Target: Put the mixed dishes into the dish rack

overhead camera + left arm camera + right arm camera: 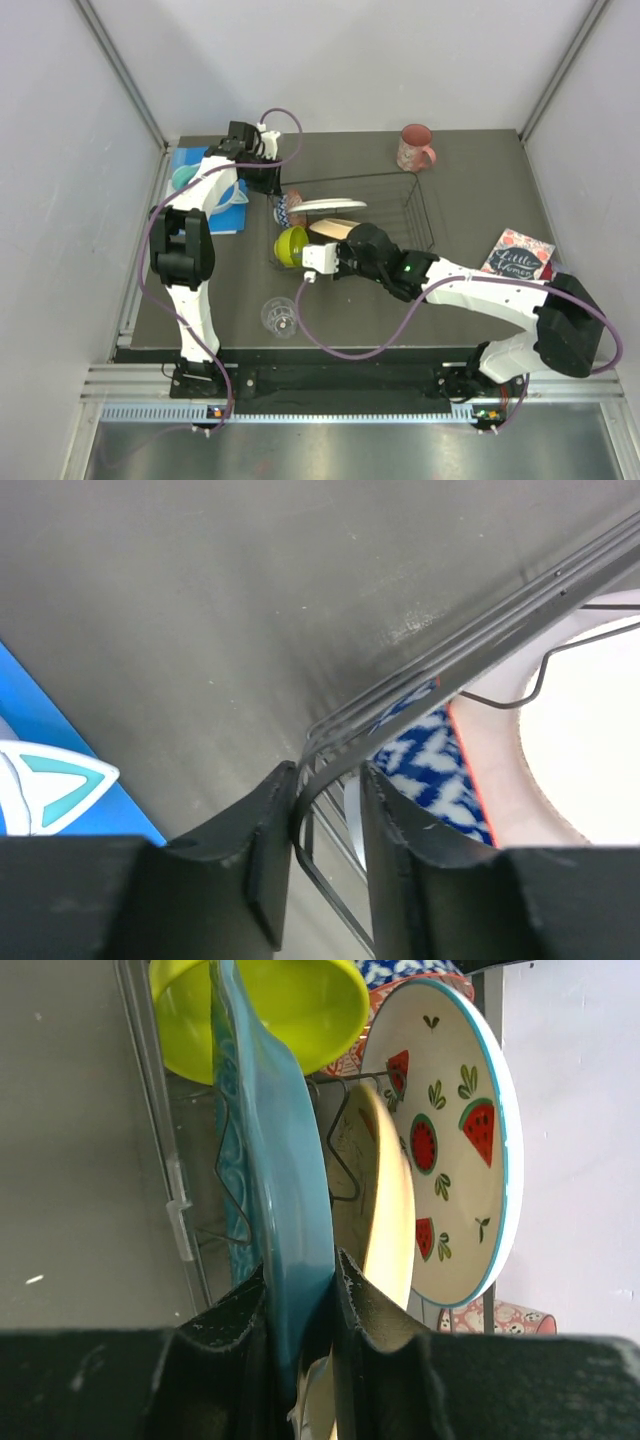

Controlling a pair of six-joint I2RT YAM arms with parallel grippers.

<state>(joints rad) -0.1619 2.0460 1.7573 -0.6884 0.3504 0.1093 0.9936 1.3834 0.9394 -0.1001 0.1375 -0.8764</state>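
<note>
The right gripper (300, 1270) is squeezing the teal scalloped plate (275, 1130) inside the dish rack (415, 215). The left gripper (328, 780) is sitting open around its corner wire. The pink mug (414, 148) and clear glass (279, 316) are waiting outside, away from both grippers.

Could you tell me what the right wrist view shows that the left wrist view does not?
Right wrist only: the right gripper clamping a teal plate, a lime bowl, watermelon pictures on a white plate. Left wrist only: the left gripper straddling a corner wire of the dish rack, plus a blue mat. Both: that rack's wires and a blue-patterned bowl.
</note>
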